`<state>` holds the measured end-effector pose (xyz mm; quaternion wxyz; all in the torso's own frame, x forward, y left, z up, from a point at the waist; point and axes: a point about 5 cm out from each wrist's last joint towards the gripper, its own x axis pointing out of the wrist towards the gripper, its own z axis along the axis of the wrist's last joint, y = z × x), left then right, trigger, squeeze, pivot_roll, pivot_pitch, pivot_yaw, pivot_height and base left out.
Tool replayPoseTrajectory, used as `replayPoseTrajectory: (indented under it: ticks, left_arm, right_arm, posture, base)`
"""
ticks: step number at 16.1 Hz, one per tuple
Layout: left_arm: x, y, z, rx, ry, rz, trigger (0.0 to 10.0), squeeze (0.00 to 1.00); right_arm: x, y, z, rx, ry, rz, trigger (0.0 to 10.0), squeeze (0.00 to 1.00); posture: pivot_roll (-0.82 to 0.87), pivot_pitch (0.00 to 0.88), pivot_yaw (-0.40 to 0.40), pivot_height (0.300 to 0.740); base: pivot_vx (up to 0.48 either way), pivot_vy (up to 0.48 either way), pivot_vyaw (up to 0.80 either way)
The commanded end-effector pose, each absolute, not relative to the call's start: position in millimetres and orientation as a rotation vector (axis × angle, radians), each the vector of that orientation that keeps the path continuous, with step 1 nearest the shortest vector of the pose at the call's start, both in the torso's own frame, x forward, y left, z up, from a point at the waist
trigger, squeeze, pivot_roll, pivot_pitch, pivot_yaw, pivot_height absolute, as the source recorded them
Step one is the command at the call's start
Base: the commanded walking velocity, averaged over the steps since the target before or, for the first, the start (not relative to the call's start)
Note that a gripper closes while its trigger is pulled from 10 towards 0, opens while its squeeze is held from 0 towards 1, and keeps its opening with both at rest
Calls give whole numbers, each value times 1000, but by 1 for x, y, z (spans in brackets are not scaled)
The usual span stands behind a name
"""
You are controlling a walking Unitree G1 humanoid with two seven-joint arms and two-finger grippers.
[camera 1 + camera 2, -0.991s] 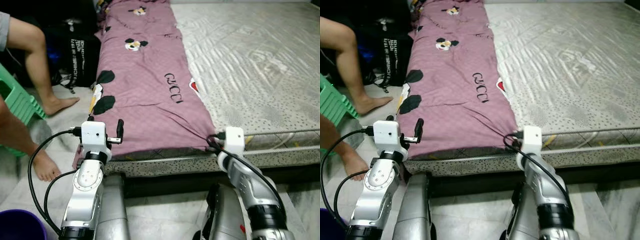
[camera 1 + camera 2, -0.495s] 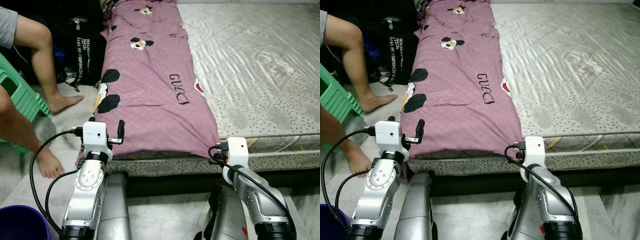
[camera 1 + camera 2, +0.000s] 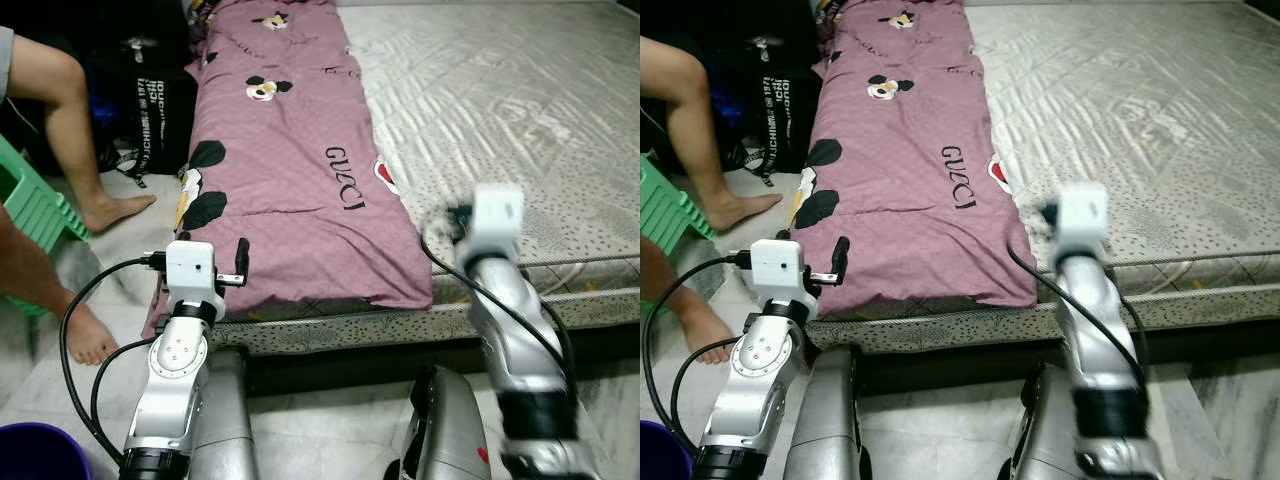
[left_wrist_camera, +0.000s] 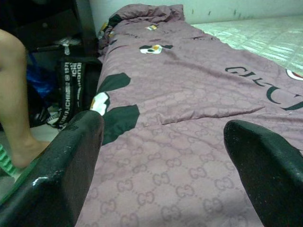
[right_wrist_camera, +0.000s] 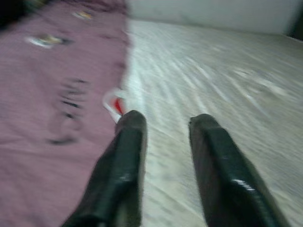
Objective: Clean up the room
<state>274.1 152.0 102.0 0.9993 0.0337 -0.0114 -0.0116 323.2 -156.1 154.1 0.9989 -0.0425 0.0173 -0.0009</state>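
Observation:
A purple blanket with black cartoon prints lies as a long folded strip along the left side of the grey mattress. My left gripper hovers open at the blanket's near left corner, its fingers wide apart with nothing between them. The right arm is raised above the mattress just right of the blanket's near right corner. In the blurred right wrist view the right gripper is open over the line where blanket meets mattress and holds nothing.
A person's bare legs and foot are on the floor at the left beside a green stool. A black bag leans by the bed. A purple bucket stands at the near left.
My right arm has lifted from the blanket's near right corner at the bed's front edge and swung forward over the mattress. The left arm has stayed put; the camera shifted slightly.

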Motion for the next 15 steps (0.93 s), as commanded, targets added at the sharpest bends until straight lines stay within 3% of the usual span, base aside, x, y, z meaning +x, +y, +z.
replayPoseTrajectory:
  ticks: [1, 5, 7, 10, 13, 14, 15]
  left_arm:
    - [276, 151, 103, 77, -26, -28, 10000, 0]
    - [279, 148, 105, 72, -38, -29, 10000, 0]
    - [278, 150, 105, 73, -40, -23, 10000, 0]
    - [279, 153, 104, 71, -44, -11, 10000, 0]
    - [281, 148, 100, 61, -39, -26, 10000, 0]
    - [283, 144, 101, 58, -42, -37, 10000, 0]
    - [284, 142, 102, 52, -46, -42, 10000, 0]
  right_arm:
    - [323, -142, 129, -57, 150, 66, 10000, 1000]
    - [315, -127, 47, 164, 546, 20, 10000, 1000]
    - [308, -125, 35, 198, 610, 33, 10000, 1000]
    - [326, -126, 76, 225, 336, 84, 10000, 1000]
    - [329, -127, 109, 134, 93, 114, 10000, 1000]
    - [327, -124, 117, 125, 42, 137, 10000, 0]
    - [327, -123, 124, 135, 5, 135, 10000, 0]
  posture:
    - [122, 0, 2, 485]
    - [150, 0, -15, 485]
    - [149, 0, -16, 485]
    - [130, 0, -6, 485]
    - [107, 0, 12, 485]
    - [104, 0, 15, 485]
    - [99, 0, 19, 485]
  base:
    - [0, 0, 0]
    - [0, 0, 0]
    - [0, 0, 0]
    - [0, 0, 0]
    - [0, 0, 0]
    - [0, 0, 0]
    - [0, 0, 0]
